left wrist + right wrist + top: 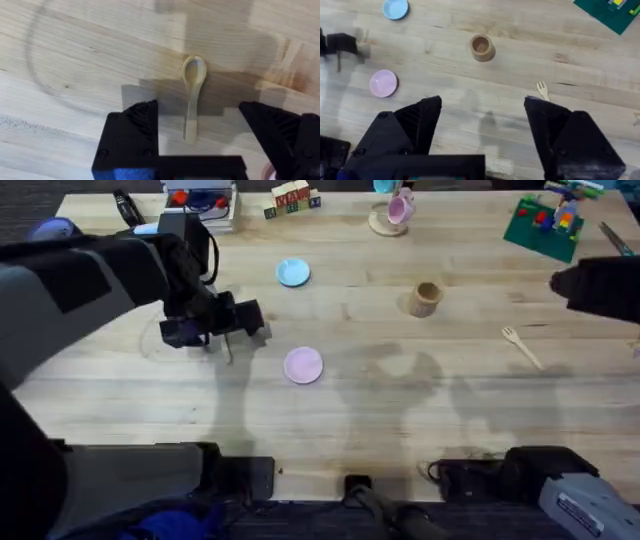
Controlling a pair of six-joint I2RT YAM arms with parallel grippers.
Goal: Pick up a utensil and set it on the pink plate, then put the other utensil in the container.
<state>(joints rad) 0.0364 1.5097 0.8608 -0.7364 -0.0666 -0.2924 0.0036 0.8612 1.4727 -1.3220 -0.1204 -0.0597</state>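
Note:
The utensil, a small pale wooden spoon (192, 95), lies flat on the table with its handle between the open fingers of my left gripper (197, 127). From overhead, the left gripper (225, 330) hovers over the spoon (229, 350), just left of the pink plate (303, 365). The wooden fork (522, 346) lies at the right, below and right of the tan wooden container (425, 298). My right gripper (482, 125) is open and empty, held high above the table, with the fork (542, 90), container (481, 47) and pink plate (383, 82) off to its left.
A light-blue plate (293, 273) sits behind the pink one. A pink mug on a coaster (396, 212), toy blocks (292, 198) and a green brick plate (545, 222) line the far edge. Bare tabletop lies between the pink plate and the fork.

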